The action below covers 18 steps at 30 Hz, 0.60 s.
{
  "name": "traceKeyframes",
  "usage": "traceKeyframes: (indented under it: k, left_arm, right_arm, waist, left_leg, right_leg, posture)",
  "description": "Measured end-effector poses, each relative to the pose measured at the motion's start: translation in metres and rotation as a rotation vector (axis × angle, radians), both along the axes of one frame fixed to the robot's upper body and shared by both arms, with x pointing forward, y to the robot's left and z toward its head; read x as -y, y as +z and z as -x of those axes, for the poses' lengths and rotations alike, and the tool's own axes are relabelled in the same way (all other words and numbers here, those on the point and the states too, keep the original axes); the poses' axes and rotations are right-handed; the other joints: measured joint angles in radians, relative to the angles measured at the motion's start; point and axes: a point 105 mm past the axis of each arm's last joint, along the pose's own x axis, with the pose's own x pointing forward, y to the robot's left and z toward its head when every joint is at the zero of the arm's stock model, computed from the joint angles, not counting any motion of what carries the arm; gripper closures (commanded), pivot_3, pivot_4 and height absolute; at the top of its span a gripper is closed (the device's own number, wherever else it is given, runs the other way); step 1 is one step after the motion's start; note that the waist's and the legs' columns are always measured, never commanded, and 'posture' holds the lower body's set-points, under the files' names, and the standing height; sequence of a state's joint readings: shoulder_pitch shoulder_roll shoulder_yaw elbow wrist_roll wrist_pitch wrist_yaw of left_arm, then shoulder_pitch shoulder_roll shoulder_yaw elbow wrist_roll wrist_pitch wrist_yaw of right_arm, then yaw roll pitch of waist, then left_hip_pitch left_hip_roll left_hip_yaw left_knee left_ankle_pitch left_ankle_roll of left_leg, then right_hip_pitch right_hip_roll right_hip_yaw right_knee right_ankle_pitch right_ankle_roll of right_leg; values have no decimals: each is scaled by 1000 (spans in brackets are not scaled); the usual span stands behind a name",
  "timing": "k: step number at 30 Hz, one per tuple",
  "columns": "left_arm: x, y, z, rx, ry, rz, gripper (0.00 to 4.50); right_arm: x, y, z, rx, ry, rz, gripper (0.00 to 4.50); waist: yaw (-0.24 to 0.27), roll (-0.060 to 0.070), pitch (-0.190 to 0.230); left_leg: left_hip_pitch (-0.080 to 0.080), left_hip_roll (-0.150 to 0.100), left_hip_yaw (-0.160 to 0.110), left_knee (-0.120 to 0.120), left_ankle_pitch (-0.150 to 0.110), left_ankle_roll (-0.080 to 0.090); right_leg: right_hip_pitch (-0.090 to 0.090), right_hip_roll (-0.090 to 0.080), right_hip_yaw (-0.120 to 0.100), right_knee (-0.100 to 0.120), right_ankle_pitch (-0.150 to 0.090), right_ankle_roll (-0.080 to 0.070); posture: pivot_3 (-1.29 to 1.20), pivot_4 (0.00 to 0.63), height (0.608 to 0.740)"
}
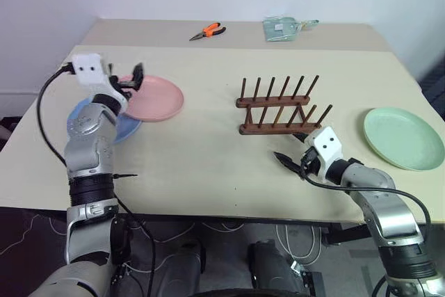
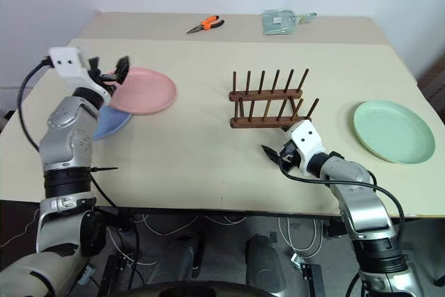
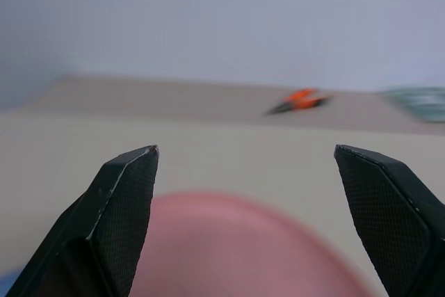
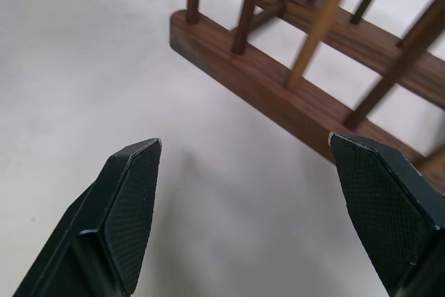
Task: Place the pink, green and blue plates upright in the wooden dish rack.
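The scene is brightly and evenly lit, with soft, diffuse light from above. Shadows on the cream counter [image 1: 208, 165] are faint: a pale one lies under the wooden dish rack [image 1: 278, 106], and thin soft rims edge the pink plate [image 1: 154, 99] and the green plate [image 1: 403, 137]. No glare shows on the matte surfaces. The head views are sharp across the counter, with no clear bending at the edges. In the left wrist view the background is blurred: the orange pliers [image 3: 300, 100] are smeared, the pink plate is a soft blur, yet the black fingers [image 3: 122, 199] stay crisp. The right wrist view is sharp, with a dim grey shadow between the fingers [image 4: 125, 206].
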<state>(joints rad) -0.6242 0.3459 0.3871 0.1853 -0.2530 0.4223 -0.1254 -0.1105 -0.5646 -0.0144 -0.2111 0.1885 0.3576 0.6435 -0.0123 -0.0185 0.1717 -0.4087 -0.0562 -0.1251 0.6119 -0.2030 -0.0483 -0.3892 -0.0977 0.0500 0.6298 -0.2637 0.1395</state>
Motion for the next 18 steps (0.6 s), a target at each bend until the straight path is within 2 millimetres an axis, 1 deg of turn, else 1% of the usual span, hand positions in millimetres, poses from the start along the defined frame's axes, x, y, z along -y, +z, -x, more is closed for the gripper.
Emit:
traceKeyframes:
  k: [1,2,3,4,6,7,8,10,11,16,17,18]
  left_arm:
    - [-11,-7,2,-39,62,34,349]
    - [-23,-14,6,-65,126,109,349]
    - [-32,-22,10,-76,167,213,349]
    - [-35,-29,13,-94,181,275,349]
    - [-32,-47,17,-170,150,347,349]
    - [-25,-55,16,-208,116,380,349]
    - [-18,-60,15,-230,81,418,581]
    - [-5,-62,13,-243,20,489,1238]
    - [-1,-62,11,-241,1,512,1731]
    - [5,-59,7,-232,-37,576,4338]
    - [5,-60,7,-239,-38,580,4476]
    - [5,-63,6,-244,-39,593,4500]
  right_arm:
    - [-1,0,0,-1,3,-1,576]
    - [-1,0,-1,-1,4,-1,576]
    - [0,0,-3,1,2,1,576]
    - [0,0,-4,4,0,5,576]
    - [0,0,-6,9,2,7,576]
    - [0,0,-6,11,3,7,576]
    - [-1,1,-7,17,7,7,576]
    - [-3,4,-8,31,15,4,576]
    - [-4,5,-8,35,15,4,576]
    - [-1,6,-8,45,-2,5,576]
    - [1,6,-7,46,-7,2,315]
    - [3,7,-7,47,-12,4,23]
  waist:
    - [0,0,0]
    - [-1,0,0]
    - [0,0,0]
    - [0,0,0]
    - [1,0,0]
    - [2,-1,1]
    - [2,-2,1]
    - [1,-4,2]
    - [0,-4,2]
    - [-3,-4,2]
    - [-2,-4,2]
    - [-1,-4,2]
  left_leg:
    - [0,0,0,0,0,0]
    - [0,0,0,0,0,0]
    - [0,0,0,0,0,0]
    - [0,0,0,0,0,0]
    - [0,0,0,0,0,0]
    - [0,0,0,0,0,0]
    - [0,0,0,0,0,0]
    - [0,0,0,0,0,0]
    - [0,0,0,0,0,0]
    - [0,0,0,0,0,-1]
    - [0,0,0,0,0,-1]
    - [0,0,0,0,0,-1]
  right_leg:
    - [0,0,0,0,0,0]
    - [0,0,0,0,0,0]
    - [0,0,0,0,0,0]
    - [0,0,0,0,0,0]
    - [0,0,-1,0,0,0]
    - [0,0,-1,0,0,0]
    - [0,0,-1,0,0,0]
    - [0,0,-1,0,0,0]
    - [0,0,-1,0,0,0]
    - [0,0,-1,0,0,0]
    - [0,0,-1,0,0,0]
    - [0,0,-1,0,0,0]
  posture:
    - [0,150,740]
    - [0,150,740]
    - [0,150,740]
    - [0,150,740]
    - [0,150,740]
    - [0,150,740]
    - [0,150,740]
    - [0,150,740]
    - [0,150,740]
    - [0,150,740]
    - [0,150,740]
    - [0,150,740]
